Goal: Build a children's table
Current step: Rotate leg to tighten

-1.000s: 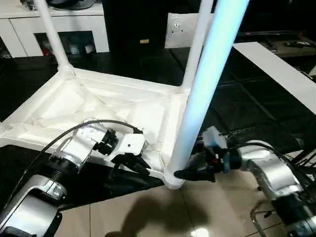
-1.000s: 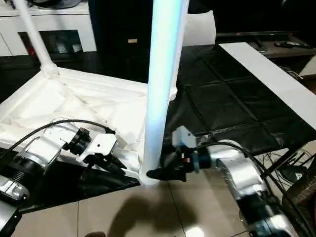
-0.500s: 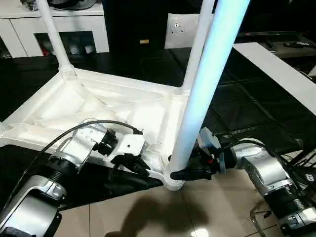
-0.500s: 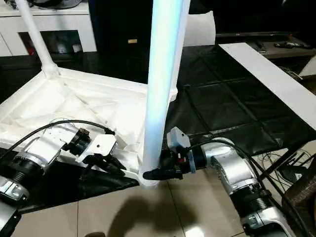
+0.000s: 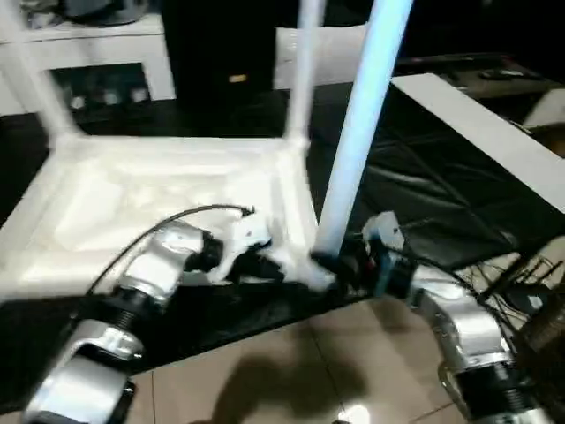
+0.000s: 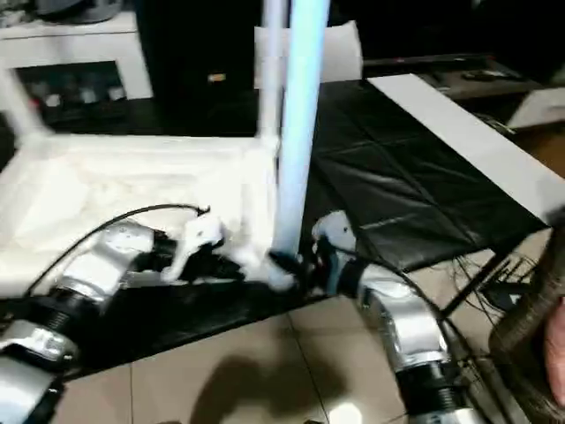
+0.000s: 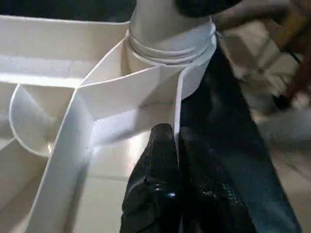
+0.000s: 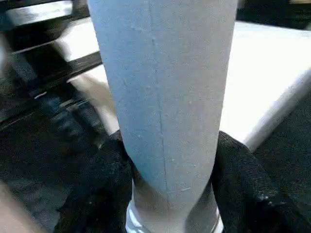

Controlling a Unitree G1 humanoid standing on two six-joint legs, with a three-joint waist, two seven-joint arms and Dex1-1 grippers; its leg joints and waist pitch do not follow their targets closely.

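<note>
The right gripper [image 8: 167, 160] has clamped onto the long white tapered plastic leg [image 5: 357, 141] – now seated in the upturned white ribbed tabletop's [image 5: 132, 190] near corner socket [image 7: 170, 63]; the left gripper [image 7: 176, 145], pinched onto the rim, is steadying it.

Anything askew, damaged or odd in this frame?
Nothing stands out. The tabletop lies ribbed side up. The right gripper clasps the near leg just above its corner socket; the left gripper pinches the rim wall beside it. The leg looks upright and seated.
</note>
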